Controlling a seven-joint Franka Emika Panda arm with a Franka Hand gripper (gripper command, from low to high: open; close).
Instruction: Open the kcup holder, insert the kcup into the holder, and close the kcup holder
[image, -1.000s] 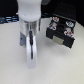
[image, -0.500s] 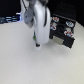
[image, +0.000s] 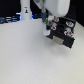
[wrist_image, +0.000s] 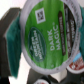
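Here the gripper (wrist_image: 37, 37) holds the kcup (wrist_image: 46, 32). In the wrist view the cup fills most of the frame. Its round top is green with a white rim. You can read "DARK MAGIC" on it in white letters, and there is a small square code near the upper middle. A teal finger pad (wrist_image: 11, 42) presses on the cup at the left side of the frame. The other finger shows at the right edge of the frame, and both are closed onto the cup.

In the exterior view the gripper (image: 46, 22) hangs down from the big white arm (image: 57, 7) at the top middle of the frame. The picture is blurry there, but the cup can be made out, small, in the jaws.

Just to the exterior view's right of the gripper sits the kcup holder (image: 62, 32). It is a black box in the upper right part of the frame. Round pods with colored tops sit in slots on top of it.

The holder rests on a pale table (image: 30, 60) that fills the lower part of the frame. The robot arm's white base (image: 25, 10) stands near the upper left, well apart from the holder.
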